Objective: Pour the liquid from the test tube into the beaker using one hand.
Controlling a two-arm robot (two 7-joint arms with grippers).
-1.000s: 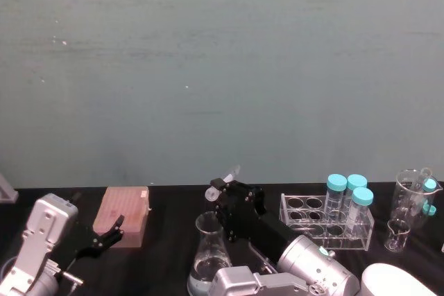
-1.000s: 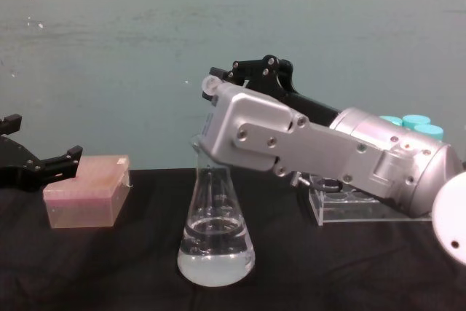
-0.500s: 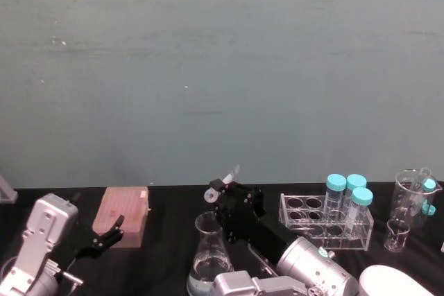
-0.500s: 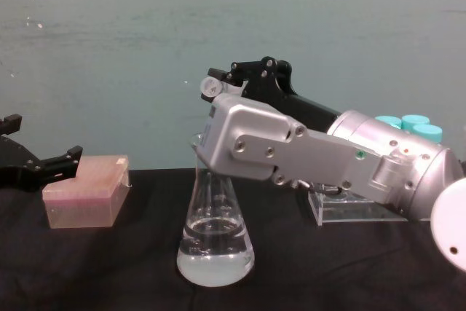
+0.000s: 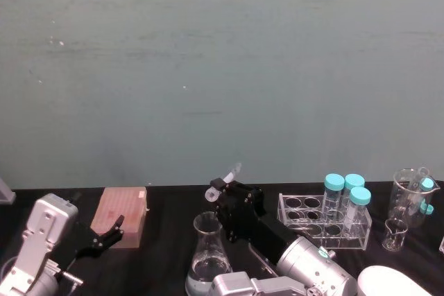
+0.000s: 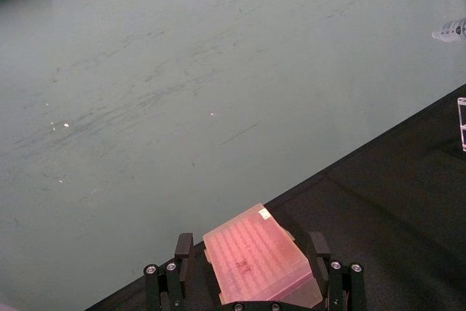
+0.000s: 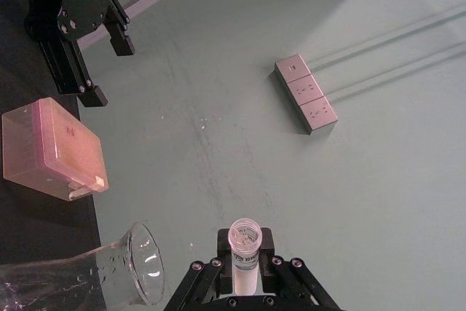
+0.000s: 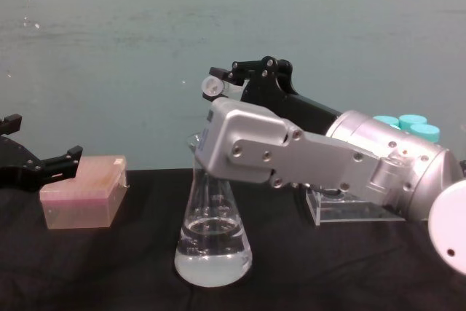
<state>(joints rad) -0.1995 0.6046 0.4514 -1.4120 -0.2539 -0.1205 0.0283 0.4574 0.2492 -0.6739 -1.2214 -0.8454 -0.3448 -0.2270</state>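
My right gripper is shut on the test tube and holds it tilted above and just behind the beaker. The tube's open rim faces back toward me and its pointed end rises away. In the right wrist view the test tube sits between the fingers, close to the beaker's flared lip. Clear liquid fills the beaker's wide base. My left gripper hangs open at the left, next to a pink box.
A clear rack with three teal-capped tubes stands right of the beaker. Glass measuring beakers stand at the far right, and a white rounded object is at the bottom right. The black table ends at a green wall.
The right arm's silver wrist section has sunk slightly in front of the beaker's neck. The tilted test tube has barely moved. The left arm is still.
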